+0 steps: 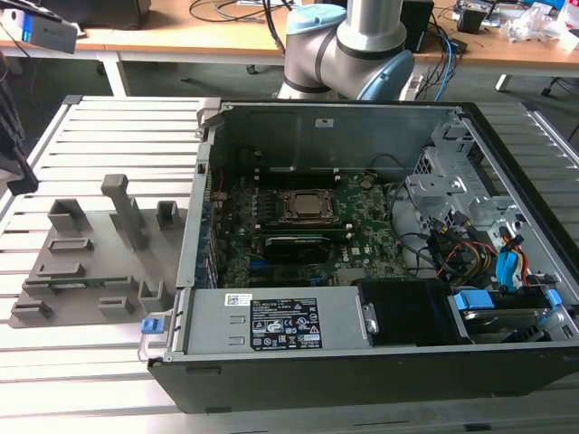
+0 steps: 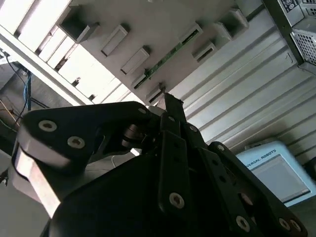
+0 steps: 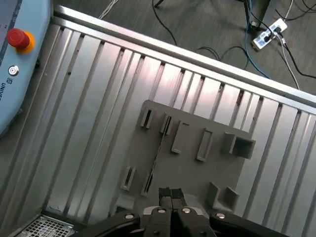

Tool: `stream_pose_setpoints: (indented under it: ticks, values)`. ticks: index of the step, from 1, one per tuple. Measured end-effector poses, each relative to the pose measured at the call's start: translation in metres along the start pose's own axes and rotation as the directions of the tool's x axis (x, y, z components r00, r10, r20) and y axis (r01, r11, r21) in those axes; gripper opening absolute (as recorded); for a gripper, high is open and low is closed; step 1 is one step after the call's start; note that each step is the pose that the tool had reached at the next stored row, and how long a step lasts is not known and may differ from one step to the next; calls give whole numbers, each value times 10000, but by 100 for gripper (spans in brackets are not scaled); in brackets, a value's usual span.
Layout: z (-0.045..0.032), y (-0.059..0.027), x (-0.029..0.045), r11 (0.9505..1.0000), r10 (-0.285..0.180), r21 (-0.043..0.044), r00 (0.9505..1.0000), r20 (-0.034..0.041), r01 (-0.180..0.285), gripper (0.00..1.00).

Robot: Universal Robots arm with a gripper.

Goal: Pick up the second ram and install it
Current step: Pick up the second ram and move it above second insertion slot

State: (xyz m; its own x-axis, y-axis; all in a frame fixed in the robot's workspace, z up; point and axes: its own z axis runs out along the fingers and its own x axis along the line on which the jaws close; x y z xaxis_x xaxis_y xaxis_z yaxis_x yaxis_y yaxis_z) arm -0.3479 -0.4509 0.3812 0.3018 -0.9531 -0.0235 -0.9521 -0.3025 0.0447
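Note:
The second ram (image 1: 80, 285) is a thin green stick standing on edge in a slot of the grey holder tray (image 1: 90, 258), at the exterior view's left. Both wrist views look down on that tray (image 3: 197, 168) from well above. There the ram (image 3: 156, 153) appears as a narrow line, and as a green strip (image 2: 168, 57) in the second wrist view. My gripper (image 3: 170, 193) hangs high over the tray's near side with its black fingers (image 2: 170, 106) pressed together and nothing between them. The motherboard (image 1: 362, 240) lies inside the open computer case (image 1: 362, 371).
The case and tray rest on a slatted metal table (image 1: 54, 380). A teach pendant (image 3: 15, 44) with a red button lies at the edge of the table, on the slats. Cables and a power strip (image 3: 269, 32) lie on the floor. The arm's base (image 1: 344, 45) stands behind the case.

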Motion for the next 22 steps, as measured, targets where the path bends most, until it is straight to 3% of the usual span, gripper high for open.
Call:
stream_pose_setpoints:
  ticks: [3,5,7,9,10,11,14,15,20,22]
  values:
    - [8,0,0,9947,1025,21,9947,47,-1025,11]
    - [9,0,0,9831,1828,35,9831,86,-1828,11]
    - [11,0,0,9640,2659,45,9639,127,-2660,11]
    - [11,0,1,9563,2924,48,9562,141,-2925,11]
    - [11,-1,1,9497,3130,50,9496,152,-3131,11]
    - [12,0,0,9424,3343,52,9423,163,-3344,11]
    - [14,-1,1,9038,4277,57,9037,214,-4279,11]
    - [14,-1,0,9015,4325,57,9014,216,-4327,11]
    - [14,0,1,9015,4325,58,9014,210,-4327,17]
    - [14,0,0,9015,4326,58,9013,206,-4328,36]
